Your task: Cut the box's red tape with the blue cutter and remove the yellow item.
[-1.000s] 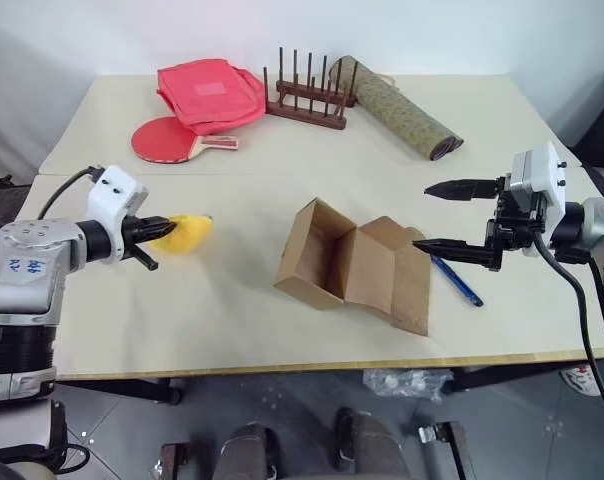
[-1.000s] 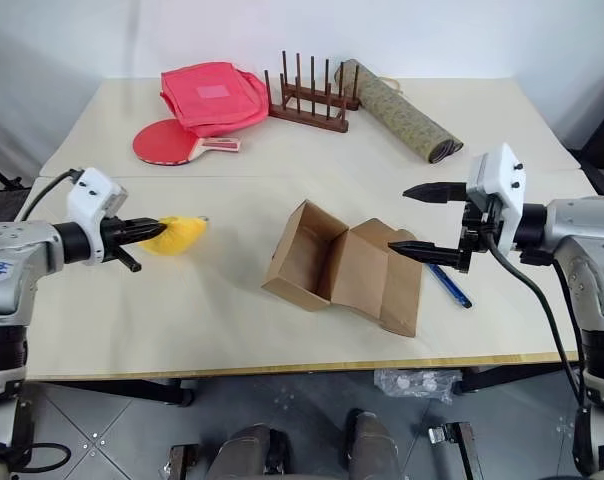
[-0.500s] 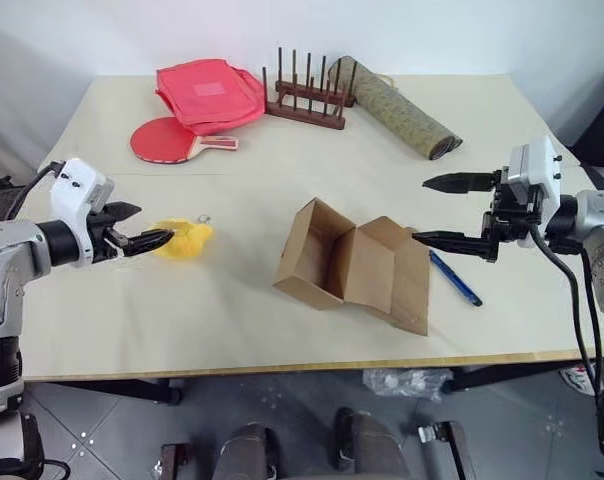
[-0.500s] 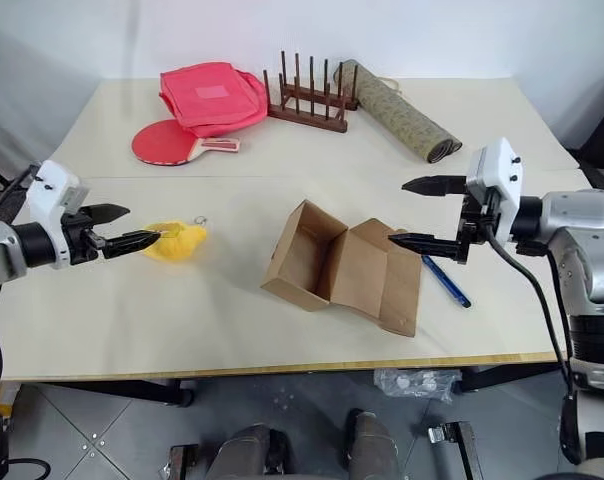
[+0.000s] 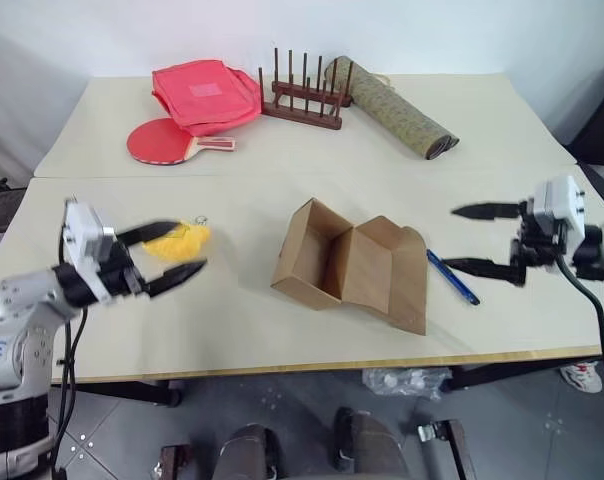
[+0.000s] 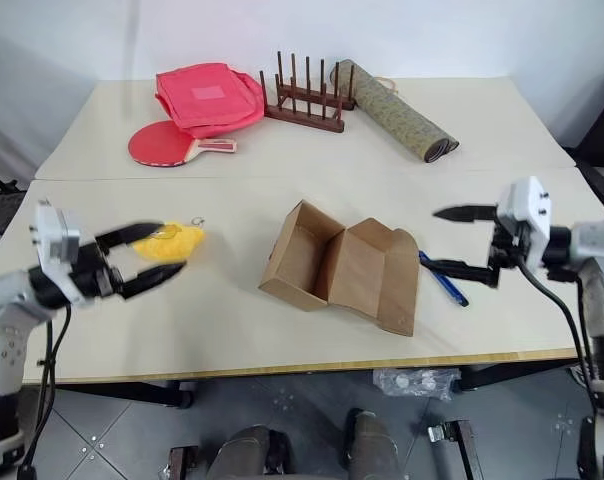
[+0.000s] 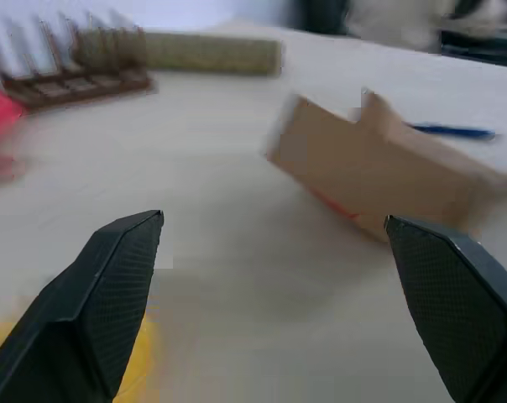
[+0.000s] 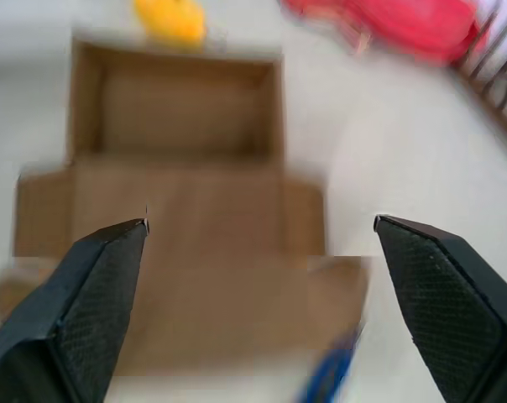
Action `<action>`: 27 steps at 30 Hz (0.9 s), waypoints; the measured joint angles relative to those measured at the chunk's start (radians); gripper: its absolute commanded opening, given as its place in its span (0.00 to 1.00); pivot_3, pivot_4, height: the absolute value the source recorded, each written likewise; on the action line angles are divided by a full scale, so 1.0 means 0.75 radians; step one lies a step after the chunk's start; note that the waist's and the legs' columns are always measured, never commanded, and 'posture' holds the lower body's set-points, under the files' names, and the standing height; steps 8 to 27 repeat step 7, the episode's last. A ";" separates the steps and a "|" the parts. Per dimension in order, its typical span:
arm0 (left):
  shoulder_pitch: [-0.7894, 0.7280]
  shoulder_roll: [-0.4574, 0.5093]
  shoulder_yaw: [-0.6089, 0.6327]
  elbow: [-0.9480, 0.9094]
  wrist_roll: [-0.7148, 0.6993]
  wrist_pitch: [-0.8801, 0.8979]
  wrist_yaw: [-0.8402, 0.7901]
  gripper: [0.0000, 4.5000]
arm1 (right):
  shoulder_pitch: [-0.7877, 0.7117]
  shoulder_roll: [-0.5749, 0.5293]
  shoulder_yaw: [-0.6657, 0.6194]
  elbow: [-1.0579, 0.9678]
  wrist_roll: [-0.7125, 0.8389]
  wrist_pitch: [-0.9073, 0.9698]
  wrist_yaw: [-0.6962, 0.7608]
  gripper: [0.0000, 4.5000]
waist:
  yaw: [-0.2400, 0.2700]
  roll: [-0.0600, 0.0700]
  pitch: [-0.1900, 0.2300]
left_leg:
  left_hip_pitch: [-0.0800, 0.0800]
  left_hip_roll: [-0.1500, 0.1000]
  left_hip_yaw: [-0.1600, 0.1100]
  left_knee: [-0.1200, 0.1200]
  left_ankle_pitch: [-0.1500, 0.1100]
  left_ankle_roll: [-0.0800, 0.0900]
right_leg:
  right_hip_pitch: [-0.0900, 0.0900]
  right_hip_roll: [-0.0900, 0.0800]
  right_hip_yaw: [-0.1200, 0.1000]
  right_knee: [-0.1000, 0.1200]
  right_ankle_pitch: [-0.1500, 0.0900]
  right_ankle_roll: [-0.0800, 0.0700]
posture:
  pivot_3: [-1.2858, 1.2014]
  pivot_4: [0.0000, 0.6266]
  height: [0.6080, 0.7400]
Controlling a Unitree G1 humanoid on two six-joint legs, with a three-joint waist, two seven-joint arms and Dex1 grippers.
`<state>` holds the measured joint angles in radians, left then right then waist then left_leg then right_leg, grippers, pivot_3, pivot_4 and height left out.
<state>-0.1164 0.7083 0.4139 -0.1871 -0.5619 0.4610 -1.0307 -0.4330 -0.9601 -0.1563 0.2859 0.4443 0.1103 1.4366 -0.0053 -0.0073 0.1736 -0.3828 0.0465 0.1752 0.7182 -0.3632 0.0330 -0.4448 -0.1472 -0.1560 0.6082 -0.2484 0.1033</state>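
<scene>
Cream table (image 5: 282, 180), opened box (image 5: 348, 263), white wall behind, left pincer (image 5: 170, 252) and right pincer (image 5: 487, 238) spread apart

box (image 5: 347, 265) open, yellow item (image 5: 179, 241) outside, blue cutter (image 5: 452, 277) beside

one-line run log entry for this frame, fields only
box: open, empty | yellow item: on table, left of box | blue cutter: on table, right of box | left gripper: open, empty | right gripper: open, empty
</scene>
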 measured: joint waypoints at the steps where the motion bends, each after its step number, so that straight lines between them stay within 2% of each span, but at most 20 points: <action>1: 0.060 0.001 -0.001 -0.001 0.006 -0.016 -0.006 0.99 | 0.043 -0.002 0.000 0.037 -0.016 -0.035 0.028 1.00 | 0.000 0.000 0.000 | 0.001 0.000 0.000 0.000 0.000 0.000 | 0.000 0.000 0.000 0.000 0.000 0.000 | 0.52 0.24 1.00; 7: 0.244 0.006 -0.005 -0.005 0.039 -0.118 -0.049 0.99 | 0.109 0.001 0.001 0.126 -0.060 -0.139 0.072 1.00 | -0.004 0.001 0.001 | 0.014 0.004 0.001 0.000 -0.001 0.000 | 0.003 -0.002 0.012 0.003 -0.002 -0.003 | 0.52 0.24 1.00; 27: 0.244 0.006 -0.005 -0.005 0.039 -0.118 -0.049 0.99 | 0.109 0.001 0.001 0.126 -0.060 -0.139 0.072 1.00 | -0.004 0.001 0.001 | 0.014 0.004 0.001 0.000 -0.001 0.000 | 0.003 -0.002 0.012 0.003 -0.002 -0.003 | 0.52 0.24 1.00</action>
